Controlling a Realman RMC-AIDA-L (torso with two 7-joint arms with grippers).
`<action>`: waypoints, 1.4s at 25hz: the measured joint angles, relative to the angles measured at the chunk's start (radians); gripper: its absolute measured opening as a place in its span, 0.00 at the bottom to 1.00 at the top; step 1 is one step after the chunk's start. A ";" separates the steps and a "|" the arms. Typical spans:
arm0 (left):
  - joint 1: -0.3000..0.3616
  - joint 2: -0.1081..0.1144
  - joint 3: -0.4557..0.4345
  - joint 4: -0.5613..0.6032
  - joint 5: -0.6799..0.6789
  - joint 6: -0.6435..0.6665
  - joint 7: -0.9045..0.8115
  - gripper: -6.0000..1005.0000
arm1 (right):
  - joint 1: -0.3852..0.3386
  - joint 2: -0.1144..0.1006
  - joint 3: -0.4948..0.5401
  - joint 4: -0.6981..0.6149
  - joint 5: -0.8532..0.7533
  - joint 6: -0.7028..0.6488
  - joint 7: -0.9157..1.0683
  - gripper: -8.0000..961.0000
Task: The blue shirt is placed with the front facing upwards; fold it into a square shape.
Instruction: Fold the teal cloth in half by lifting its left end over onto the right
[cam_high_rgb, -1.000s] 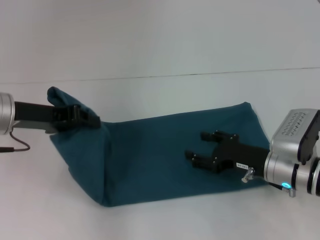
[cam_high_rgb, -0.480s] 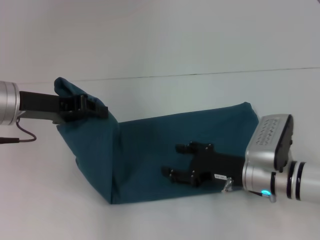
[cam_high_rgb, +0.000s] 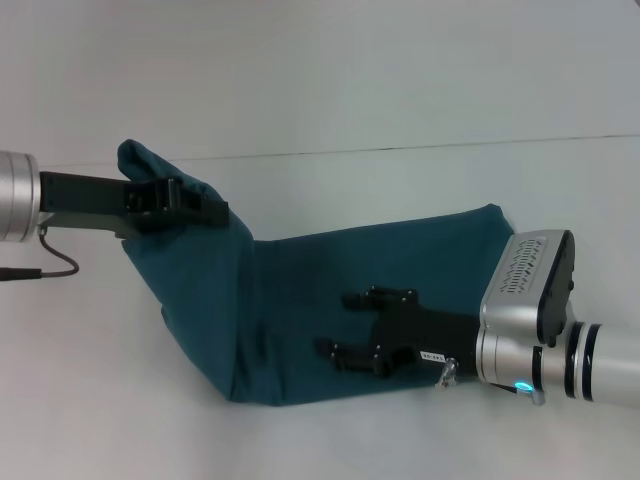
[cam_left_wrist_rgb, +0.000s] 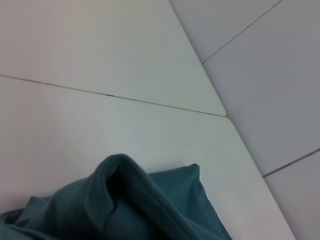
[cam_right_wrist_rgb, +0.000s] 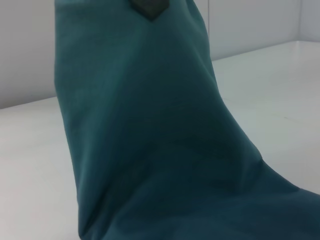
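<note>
The blue shirt (cam_high_rgb: 330, 300) lies on the white counter (cam_high_rgb: 100, 400) as a long folded band, its right end flat and reaching toward the far right corner, its left end lifted off the surface. The left pincer (cam_high_rgb: 205, 208) comes in from the left at mid-height, clamped tight on the raised left edge of the fabric, which bunches over the top of the black fingers and hangs down in a steep slope to the counter (no print visible on the side that shows). In the left wrist view, a rumpled hump of the blue shirt (cam_left_wrist_rgb: 130, 205) fills the lower part, with the pale counter (cam_left_wrist_rgb: 100, 125) and a seam line beyond it. The right pincer (cam_high_rgb: 345, 325) reaches in from the lower right over the flat middle of the cloth, its two black fingers spread apart and holding nothing; whether they touch the fabric is unclear. The right wrist view shows the lifted cloth (cam_right_wrist_rgb: 150, 140) rising like a tent, with a dark tip of the left pincer (cam_right_wrist_rgb: 148, 7) at its peak.
</note>
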 joint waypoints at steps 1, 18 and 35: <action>0.000 0.000 0.001 0.000 0.000 0.000 0.000 0.05 | 0.000 0.000 0.000 0.001 0.000 0.001 0.000 0.80; 0.002 0.001 0.001 0.001 -0.001 -0.004 0.005 0.05 | 0.092 0.007 0.002 0.117 -0.005 0.059 -0.070 0.79; 0.002 0.001 0.001 0.003 -0.025 -0.003 0.011 0.05 | 0.152 0.015 0.031 0.164 0.001 0.135 -0.078 0.78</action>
